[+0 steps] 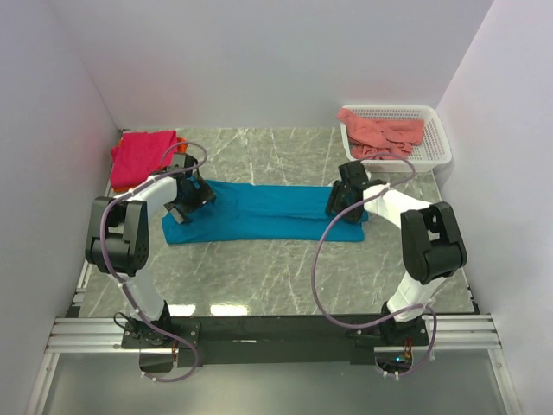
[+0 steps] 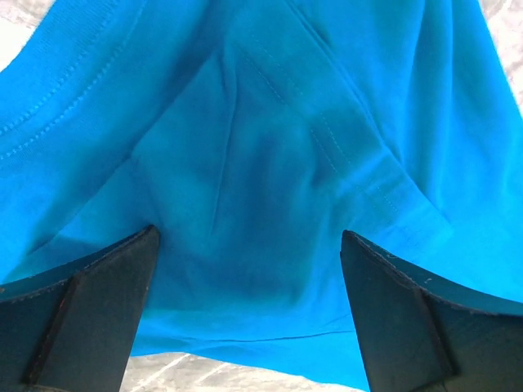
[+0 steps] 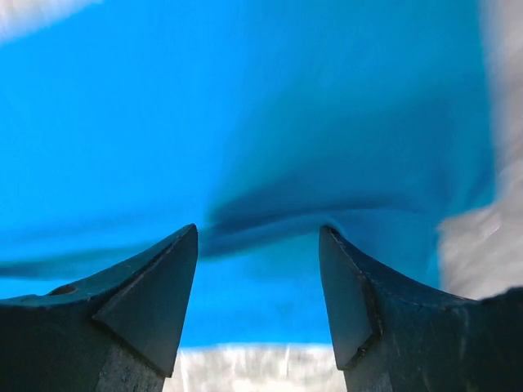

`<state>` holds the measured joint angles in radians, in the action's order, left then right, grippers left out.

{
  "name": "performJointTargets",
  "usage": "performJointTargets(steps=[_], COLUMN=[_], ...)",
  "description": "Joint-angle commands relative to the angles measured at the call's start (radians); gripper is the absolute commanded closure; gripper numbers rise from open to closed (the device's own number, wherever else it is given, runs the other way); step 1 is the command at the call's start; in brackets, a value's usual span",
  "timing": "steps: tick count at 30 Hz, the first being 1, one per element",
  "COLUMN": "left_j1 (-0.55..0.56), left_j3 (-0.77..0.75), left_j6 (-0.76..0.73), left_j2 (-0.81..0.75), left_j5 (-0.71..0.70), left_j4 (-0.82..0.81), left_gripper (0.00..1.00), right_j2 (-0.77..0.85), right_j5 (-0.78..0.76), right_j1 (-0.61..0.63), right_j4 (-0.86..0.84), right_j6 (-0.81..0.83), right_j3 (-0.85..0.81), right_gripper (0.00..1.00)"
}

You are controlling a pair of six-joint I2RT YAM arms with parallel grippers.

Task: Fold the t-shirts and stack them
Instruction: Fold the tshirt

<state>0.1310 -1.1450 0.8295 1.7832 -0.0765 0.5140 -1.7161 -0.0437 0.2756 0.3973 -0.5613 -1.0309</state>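
The teal-blue t-shirt (image 1: 268,212) lies as a long, narrow band across the middle of the table (image 1: 276,277), so each arm can reach one end. The left pincer (image 2: 249,237) and the right pincer (image 3: 257,233) are both spread wide over the cloth and grip nothing, probably poised to pinch the ends for the next fold. The magenta t-shirt (image 1: 143,156) lies at the far left corner, seemingly where the stack goes. The salmon t-shirt (image 1: 384,134) sits in the white mesh basket (image 1: 439,147).

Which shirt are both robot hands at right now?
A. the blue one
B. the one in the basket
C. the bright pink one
A: the left gripper and right gripper are both down over opposite ends of the spread-out teal-blue shirt.
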Motion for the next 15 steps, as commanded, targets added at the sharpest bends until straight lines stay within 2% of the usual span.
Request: performJointTargets(steps=[1,7,12,15], left_j1=[-0.014,-0.021,-0.021,-0.019], left_j3=[0.013,-0.001,-0.039,-0.099], left_j6=[-0.001,-0.010,-0.012,-0.018], left_j2=[-0.005,-0.015,0.024,0.086], left_j5=[0.001,-0.006,0.017,0.020], left_j4=[-0.028,-0.026,-0.037,-0.028], left_gripper=[0.01,0.01,0.01,0.00], right_j2=[-0.007,0.042,0.029,-0.045], right_j5=[-0.107,-0.065,0.040,0.062], right_j1=[-0.065,-0.107,-0.107,-0.104], right_j4=[-0.123,-0.215,-0.204,-0.143], right_j6=[-0.026,0.026,0.078,0.078], right_j3=[-0.078,-0.115,-0.130,-0.173], right_gripper=[0.32,0.32,0.32,0.32])
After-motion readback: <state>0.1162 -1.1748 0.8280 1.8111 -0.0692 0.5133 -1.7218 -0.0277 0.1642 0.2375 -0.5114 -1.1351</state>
